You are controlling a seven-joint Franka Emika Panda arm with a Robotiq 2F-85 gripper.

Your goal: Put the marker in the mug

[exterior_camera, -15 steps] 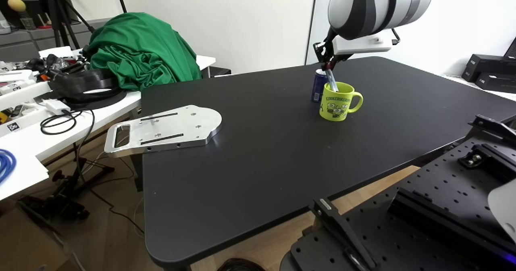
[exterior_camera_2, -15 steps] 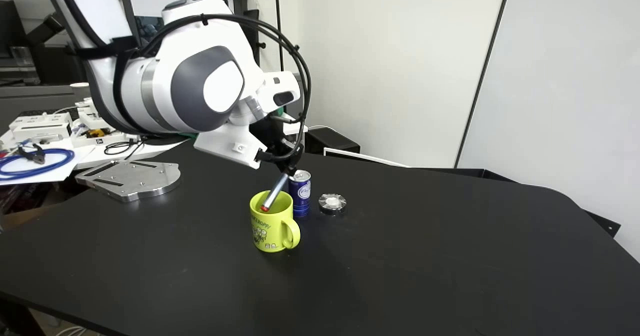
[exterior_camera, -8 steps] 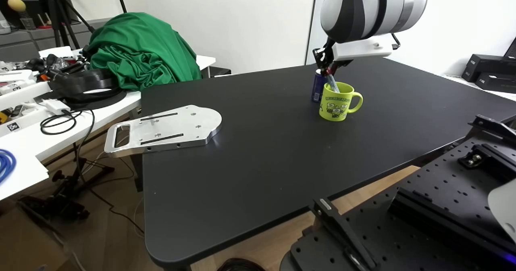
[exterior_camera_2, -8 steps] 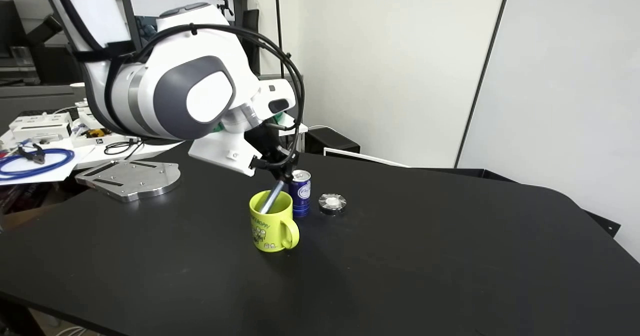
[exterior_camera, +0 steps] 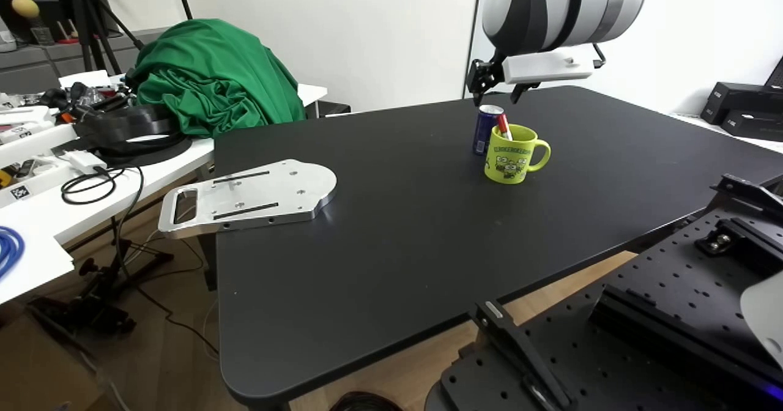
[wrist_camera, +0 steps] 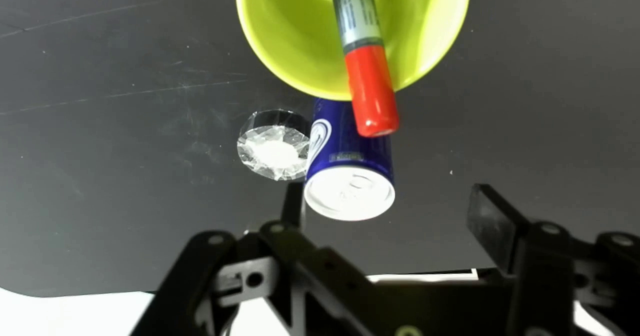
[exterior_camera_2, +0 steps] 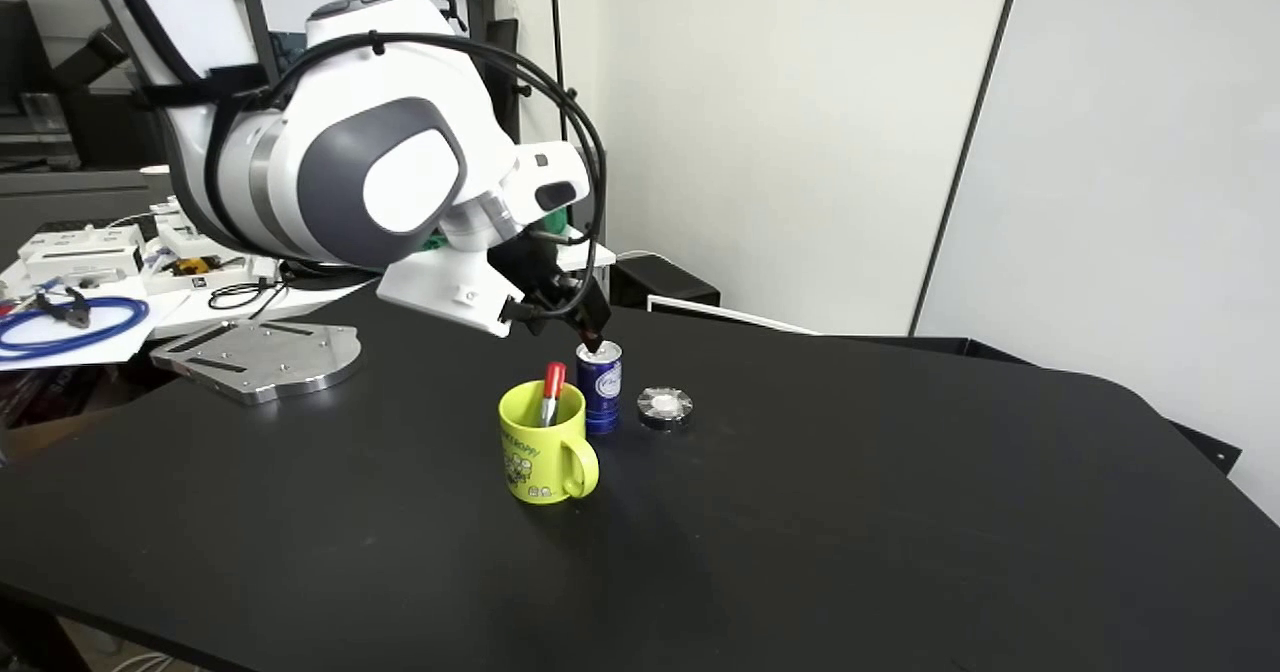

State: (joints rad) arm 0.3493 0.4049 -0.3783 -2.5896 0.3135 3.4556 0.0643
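The marker point(wrist_camera: 370, 83) leans inside the mug point(wrist_camera: 290, 36), its red end poking above the rim and its grey barrel going down into the bowl. In both exterior views the red top of the marker point(exterior_camera: 503, 128) point(exterior_camera_2: 552, 384) shows over the yellow-green mug point(exterior_camera: 506, 165) point(exterior_camera_2: 535, 467), which stands upright with its handle to the side. My gripper point(wrist_camera: 387, 191) is open, fingers wide apart and nothing between them. It hangs above and behind the mug, over the blue can, apart from the marker. The marker's lower end is hidden by the mug's wall in the exterior views.
A blue can point(exterior_camera_2: 602, 387) stands close behind the mug, below my gripper. Beside the can lies a round roll wrapped in clear film point(exterior_camera_2: 664, 408). A flat metal plate point(exterior_camera: 269, 194) juts over the table's edge, far from the mug.
My gripper, earlier closed on the marker's upper end, has opened and let go. The marker has tipped and rests in the mug. The arm has risen slightly since half a second ago.
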